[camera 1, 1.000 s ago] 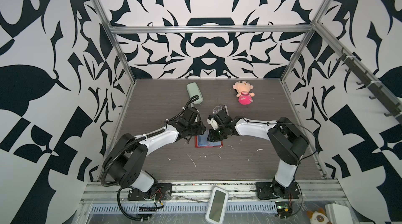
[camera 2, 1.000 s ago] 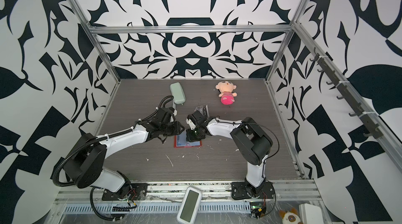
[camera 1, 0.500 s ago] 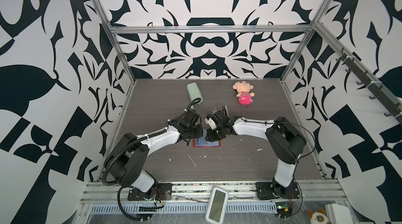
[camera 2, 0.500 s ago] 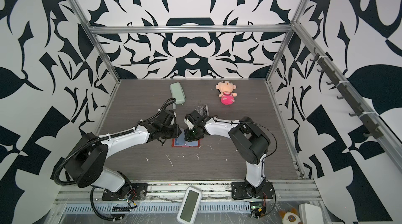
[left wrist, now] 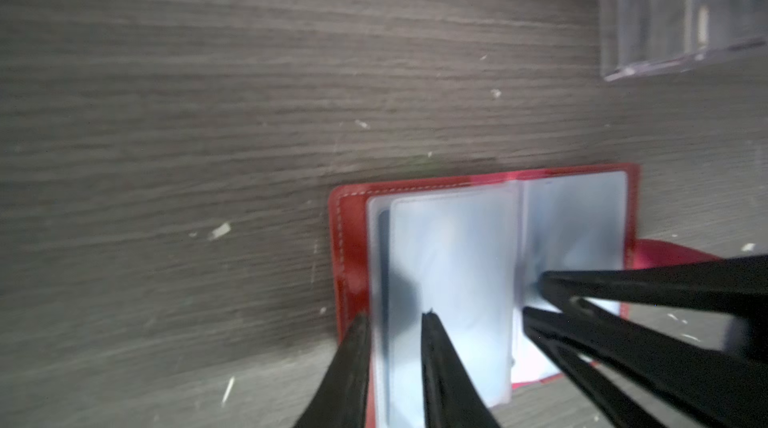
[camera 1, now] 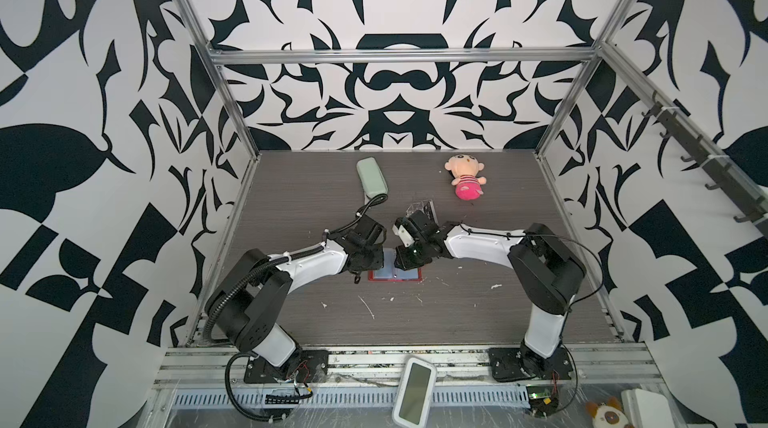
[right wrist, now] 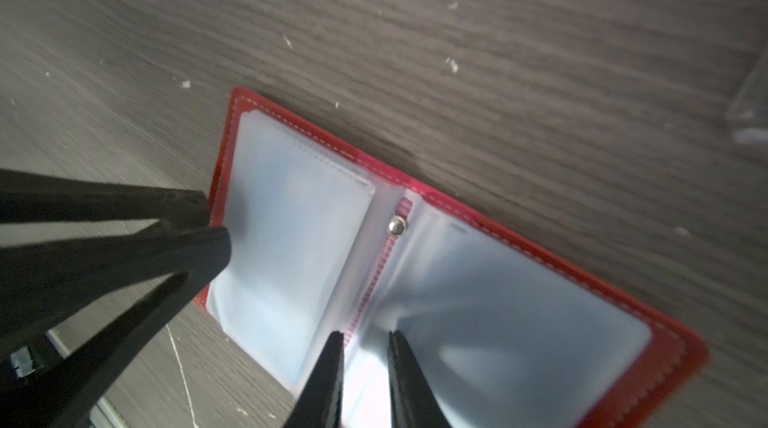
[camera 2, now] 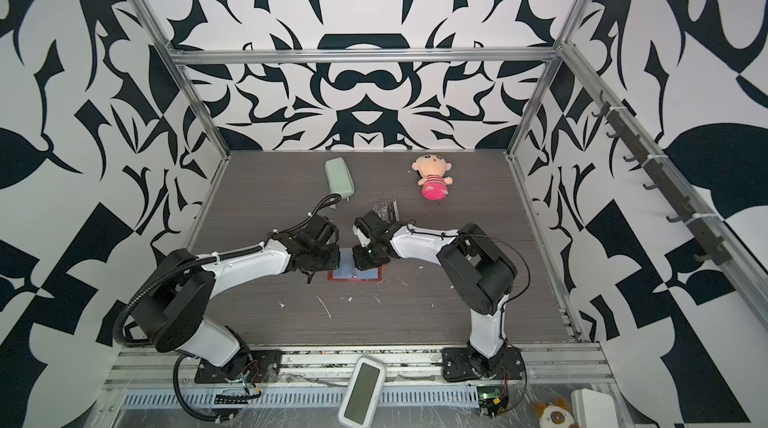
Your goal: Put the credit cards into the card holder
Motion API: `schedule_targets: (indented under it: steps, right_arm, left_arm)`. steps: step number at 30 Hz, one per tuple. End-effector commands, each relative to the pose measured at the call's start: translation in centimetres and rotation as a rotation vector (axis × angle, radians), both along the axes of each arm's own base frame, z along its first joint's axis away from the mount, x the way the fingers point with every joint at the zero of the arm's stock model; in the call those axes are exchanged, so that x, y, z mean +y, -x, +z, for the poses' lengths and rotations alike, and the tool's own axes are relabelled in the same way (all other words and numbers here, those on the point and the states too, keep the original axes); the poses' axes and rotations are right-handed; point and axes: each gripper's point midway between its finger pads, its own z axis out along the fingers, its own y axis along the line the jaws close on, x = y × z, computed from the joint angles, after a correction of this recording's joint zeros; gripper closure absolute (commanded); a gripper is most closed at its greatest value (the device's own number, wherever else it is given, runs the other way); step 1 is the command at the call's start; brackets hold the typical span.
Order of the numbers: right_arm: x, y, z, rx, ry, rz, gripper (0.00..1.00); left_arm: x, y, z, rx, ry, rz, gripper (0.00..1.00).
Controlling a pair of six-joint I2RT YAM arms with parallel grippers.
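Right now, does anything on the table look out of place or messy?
Yes: small white scraps lie scattered on the dark table, mostly on the robot's side of the open red card holder, like litter or shavings. The card holder itself lies flat, and nothing looks spilled or broken.

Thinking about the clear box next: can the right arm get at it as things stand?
Probably yes. The clear box sits just beyond the right gripper with nothing between them, though it is down on the open wallet and must lift first.
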Motion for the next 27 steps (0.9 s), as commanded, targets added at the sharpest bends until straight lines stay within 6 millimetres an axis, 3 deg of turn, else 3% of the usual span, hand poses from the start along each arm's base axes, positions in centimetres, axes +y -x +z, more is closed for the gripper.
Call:
schedule_targets:
  steps: [1, 6, 11, 18, 27]
  right_arm:
    - [-0.3, -1.3, 3.5, -0.116, -0.024, -0.042, 0.75]
    - [-2.1, -2.3, 5.4, -0.189, 0.013, -0.101, 0.75]
    - [-4.4, -3.6, 7.3, -0.219, 0.049, -0.142, 0.75]
    - [-7.2, -6.2, 8.7, -0.223, 0.106, -0.192, 0.73]
    - [-9.8, -9.3, 9.3, -0.215, 0.158, -0.25, 0.68]
  left_arm:
    - [1.7, 0.8, -0.7, 0.021, -0.072, 0.027, 0.71]
    - [1.7, -0.6, 1.8, -0.049, -0.083, 0.033, 0.62]
    - [0.0, -3.2, 4.2, -0.109, -0.024, 0.016, 0.59]
    - [-4.0, -7.5, 5.3, -0.092, 0.105, -0.01, 0.58]
    - [-8.6, -11.2, 5.1, -0.043, 0.199, -0.065, 0.5]
